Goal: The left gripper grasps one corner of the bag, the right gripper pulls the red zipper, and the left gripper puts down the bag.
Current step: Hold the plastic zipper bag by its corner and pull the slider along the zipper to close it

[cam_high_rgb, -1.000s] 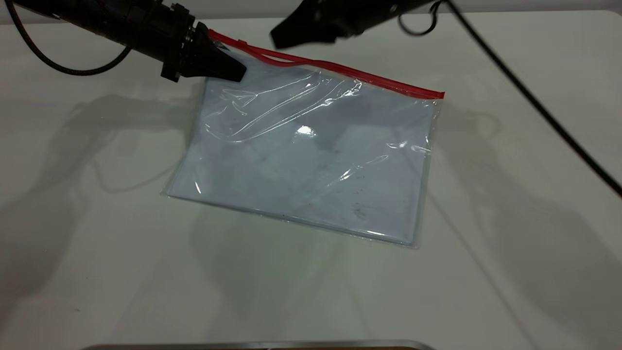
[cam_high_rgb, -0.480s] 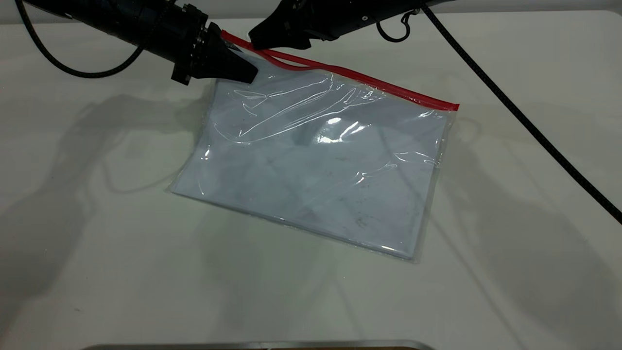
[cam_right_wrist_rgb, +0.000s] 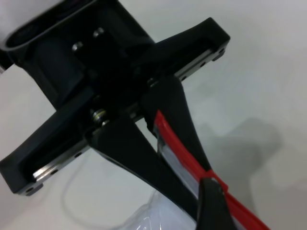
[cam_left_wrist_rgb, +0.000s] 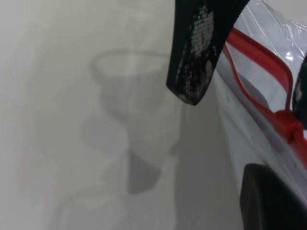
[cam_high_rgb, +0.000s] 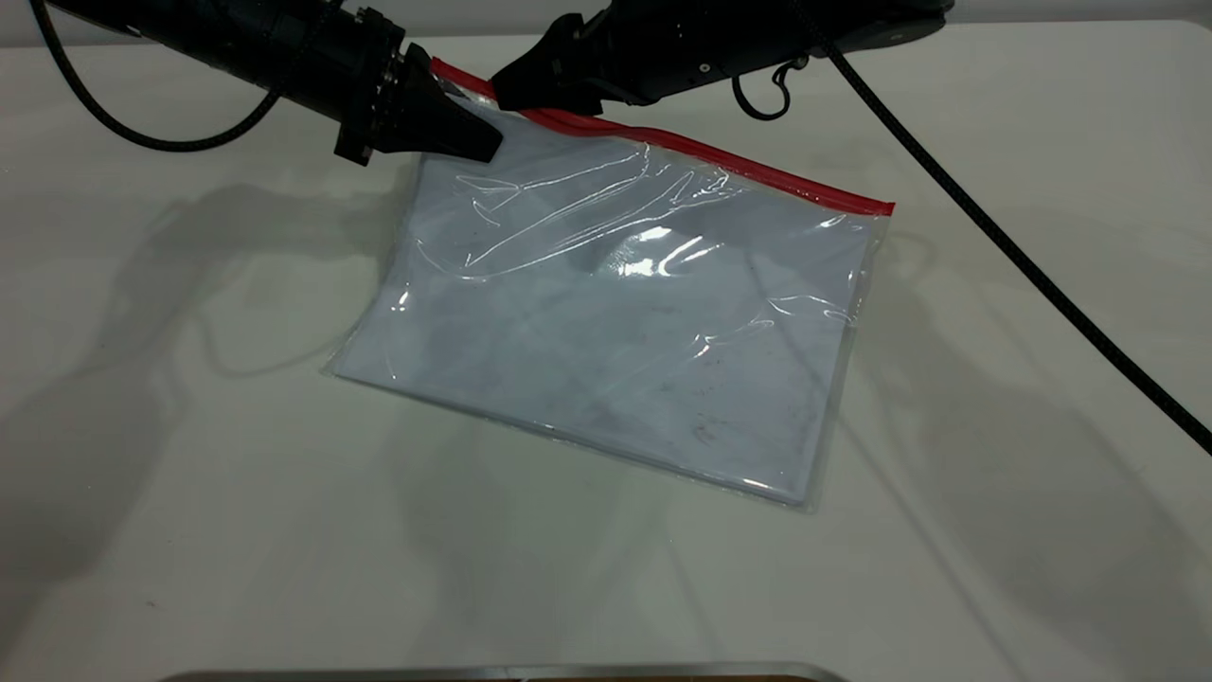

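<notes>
The bag (cam_high_rgb: 615, 322) is a clear pouch with a pale sheet inside. It lies on the white table with its far left corner lifted. The red zipper (cam_high_rgb: 757, 166) runs along its far edge. My left gripper (cam_high_rgb: 478, 144) is shut on that lifted corner; in the right wrist view its fingers (cam_right_wrist_rgb: 175, 110) pinch the red strip and the plastic. My right gripper (cam_high_rgb: 502, 93) sits on the zipper right beside it. The small red slider (cam_left_wrist_rgb: 288, 125) shows against the right gripper's tip, also in the right wrist view (cam_right_wrist_rgb: 211, 176). The strip's two lips gape beyond the slider, away from the held corner.
The right arm's thick black cable (cam_high_rgb: 994, 227) crosses the table's right side above the surface. The left arm's thin cable (cam_high_rgb: 142, 142) loops at the far left. A metal edge (cam_high_rgb: 502, 673) lies along the near border of the table (cam_high_rgb: 189, 530).
The left gripper carried the bag's corner a little to the right early on, and the bag shifted with it. The right gripper came down and left onto the zipper beside it.
</notes>
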Controlling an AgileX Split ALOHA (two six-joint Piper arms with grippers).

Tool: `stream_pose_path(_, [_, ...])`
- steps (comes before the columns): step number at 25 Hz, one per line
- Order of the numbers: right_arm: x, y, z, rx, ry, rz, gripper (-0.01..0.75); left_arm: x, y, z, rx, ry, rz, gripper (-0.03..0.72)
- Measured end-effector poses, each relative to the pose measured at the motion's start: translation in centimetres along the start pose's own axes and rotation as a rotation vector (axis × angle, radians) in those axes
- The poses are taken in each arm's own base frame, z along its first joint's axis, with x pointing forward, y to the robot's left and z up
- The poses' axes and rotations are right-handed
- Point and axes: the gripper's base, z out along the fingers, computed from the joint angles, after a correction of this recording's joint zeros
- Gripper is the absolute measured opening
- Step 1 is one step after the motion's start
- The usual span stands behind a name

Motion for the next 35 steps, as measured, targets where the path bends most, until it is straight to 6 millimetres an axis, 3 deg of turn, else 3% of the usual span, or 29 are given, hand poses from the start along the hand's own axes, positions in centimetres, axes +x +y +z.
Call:
stream_pose_path(16, [0.23, 0.63, 0.62, -0.002, 0.006, -0.025, 0.48, 0.02, 0.03, 0.0, -0.004, 0.002, -0.021, 0.052])
stream_pose_path(31, [0.26, 0.89, 0.66, -0.033, 0.0, -0.027, 0.085, -0.01, 0.04, 0.05, -0.006, 0.003, -0.027, 0.052])
stream_pose_path(35, [0.27, 0.91, 0.66, -0.035, 0.001, -0.04, 0.036, -0.01, 0.04, 0.05, -0.006, 0.003, -0.027, 0.052])
